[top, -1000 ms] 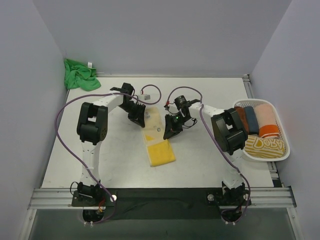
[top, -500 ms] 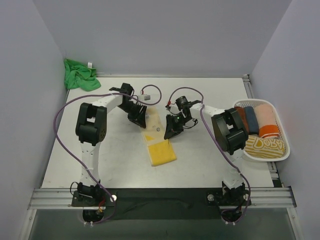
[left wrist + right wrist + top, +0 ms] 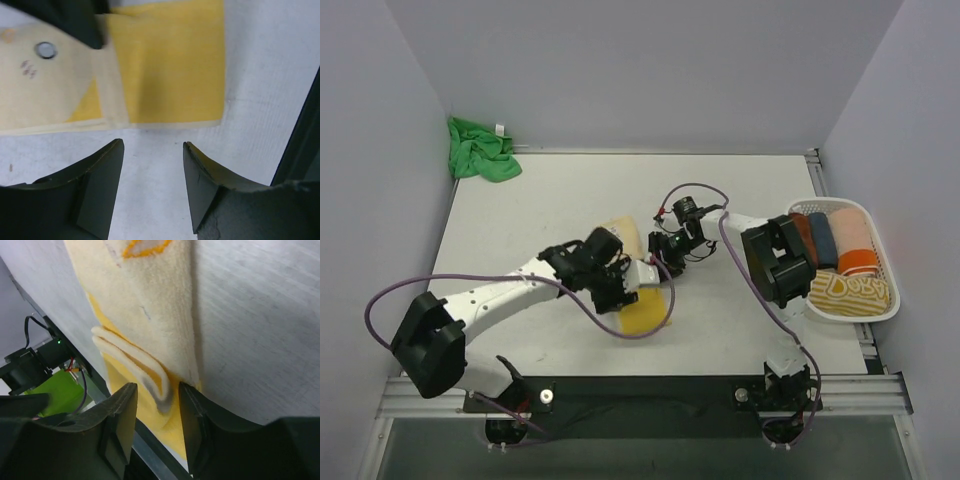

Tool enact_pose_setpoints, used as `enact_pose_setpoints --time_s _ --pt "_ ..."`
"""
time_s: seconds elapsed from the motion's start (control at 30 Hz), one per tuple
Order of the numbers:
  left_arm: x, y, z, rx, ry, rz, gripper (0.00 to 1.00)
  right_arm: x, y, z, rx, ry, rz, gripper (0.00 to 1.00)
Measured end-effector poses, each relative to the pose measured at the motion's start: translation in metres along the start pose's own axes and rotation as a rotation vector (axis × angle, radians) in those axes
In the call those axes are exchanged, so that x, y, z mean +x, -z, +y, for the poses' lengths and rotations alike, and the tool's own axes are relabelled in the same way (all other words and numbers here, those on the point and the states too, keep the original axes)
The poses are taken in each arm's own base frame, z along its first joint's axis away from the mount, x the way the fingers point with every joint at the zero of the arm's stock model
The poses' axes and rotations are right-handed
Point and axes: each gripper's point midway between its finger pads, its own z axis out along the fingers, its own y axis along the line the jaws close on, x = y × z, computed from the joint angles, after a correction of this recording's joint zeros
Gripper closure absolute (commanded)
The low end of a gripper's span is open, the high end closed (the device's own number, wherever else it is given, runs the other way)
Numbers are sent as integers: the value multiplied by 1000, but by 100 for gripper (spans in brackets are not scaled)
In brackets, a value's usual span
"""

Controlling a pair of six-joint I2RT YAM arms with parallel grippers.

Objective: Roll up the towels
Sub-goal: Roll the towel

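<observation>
Yellow towel (image 3: 645, 312) on your desk (image 3: 520, 220): right claw (image 3: 157, 390), parted, straddles its fold (image 3: 150, 372) to start rolling; left claw (image 3: 152, 147) open, empty, beside the edge.

Pale table (image 3: 520, 220). Yellow towel (image 3: 645, 310) flat near the middle. Green towel (image 3: 480, 150) bunched at far left corner. White basket (image 3: 893, 300) at right edge, holding rolled towels (image 3: 840, 240).

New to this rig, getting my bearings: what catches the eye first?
The pale yellow towel lies mid-table, the left fingers open at its edge, the right fingers astride a fold. A crumpled green towel sits in the far left corner; a white basket of rolled towels at the right edge.
</observation>
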Motion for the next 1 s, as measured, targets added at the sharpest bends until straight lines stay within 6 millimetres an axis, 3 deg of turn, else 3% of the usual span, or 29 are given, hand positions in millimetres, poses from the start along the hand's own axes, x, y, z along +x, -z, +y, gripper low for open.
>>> enact_pose_setpoints --time_s 0.03,0.13,0.23,0.37,0.53,0.67,0.73,0.8,0.83,0.9,1.0 --pt "3 -9 -19 17 -62 18 39 0 1 3 -11 -2 2 51" --pt "28 -32 -61 40 -188 113 40 -1 5 9 -25 6 -2 48" --pt "45 -42 -84 39 -263 171 40 0 13 8 -1 30 -13 52" --pt "37 -50 -102 14 -341 153 41 5 33 16 4 75 -53 57" --pt "24 -61 -109 -25 -385 122 46 14 51 45 -20 166 -96 72" --pt "33 -76 -105 -44 -379 172 49 27 40 59 -78 182 -55 83" --pt "37 -82 -103 -56 -378 194 51 40 27 56 -95 164 -8 87" --pt "34 -86 -100 -73 -376 188 59 55 10 43 -89 119 58 89" --pt "34 -87 -99 -78 -376 189 67 63 1 35 -81 96 95 89" --pt "33 -89 -97 -87 -378 191 74 71 -12 22 -63 54 143 89" --pt "32 -89 -95 -91 -371 195 90 74 -19 13 -80 -2 178 89"
